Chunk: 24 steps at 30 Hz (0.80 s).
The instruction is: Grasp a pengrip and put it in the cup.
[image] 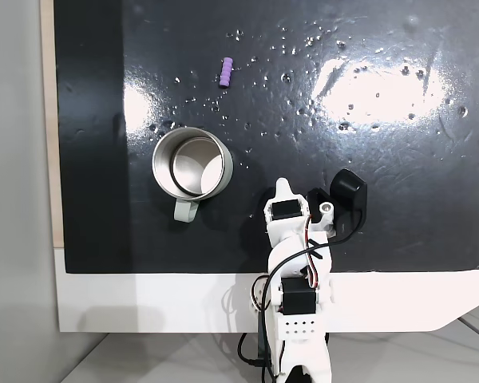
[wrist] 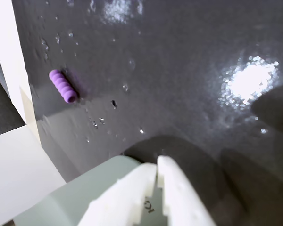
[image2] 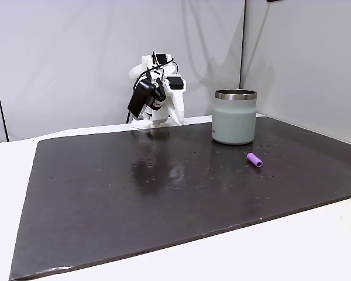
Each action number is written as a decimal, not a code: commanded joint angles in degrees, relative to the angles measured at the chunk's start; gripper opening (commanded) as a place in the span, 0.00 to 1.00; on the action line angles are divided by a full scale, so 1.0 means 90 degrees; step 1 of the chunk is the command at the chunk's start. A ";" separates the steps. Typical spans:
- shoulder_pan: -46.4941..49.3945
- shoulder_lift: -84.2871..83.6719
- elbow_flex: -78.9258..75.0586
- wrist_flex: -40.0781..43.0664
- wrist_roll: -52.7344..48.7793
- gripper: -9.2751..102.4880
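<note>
So from the top-down fixed view, the pengrip [image: 226, 72] is lying on its side on the black mat [image: 399, 199], out at about 12 o'clock from the cup [image: 192, 163] and well apart from it. The cup sits upright with its handle pointing to 6 o'clock. My arm is parked near the bottom edge of the mat, and the hand [image: 283, 185] sits around 3 o'clock of the cup, nowhere near the grip yet.

In the wrist view the hand [wrist: 156, 165] has its two fingers pressed together with nothing between them, and the pengrip [wrist: 63, 86] shows up at roughly 10 o'clock.

My guess on handling: that little ribbed tube looks soft and super light, so it should squish a bit and not slip much. It'll probably roll if I nudge it though. I'd open up, come straight down and pinch across the middle of its length. The mat looks glossy and speckled with tiny dents.
</note>
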 commanded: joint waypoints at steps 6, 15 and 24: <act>-0.0010 0.0049 -0.0127 -0.0156 -0.0088 0.08; -0.0117 -0.1963 -0.2578 0.0000 -0.0547 0.08; 0.0000 -0.5205 -0.5312 0.0059 -0.1045 0.08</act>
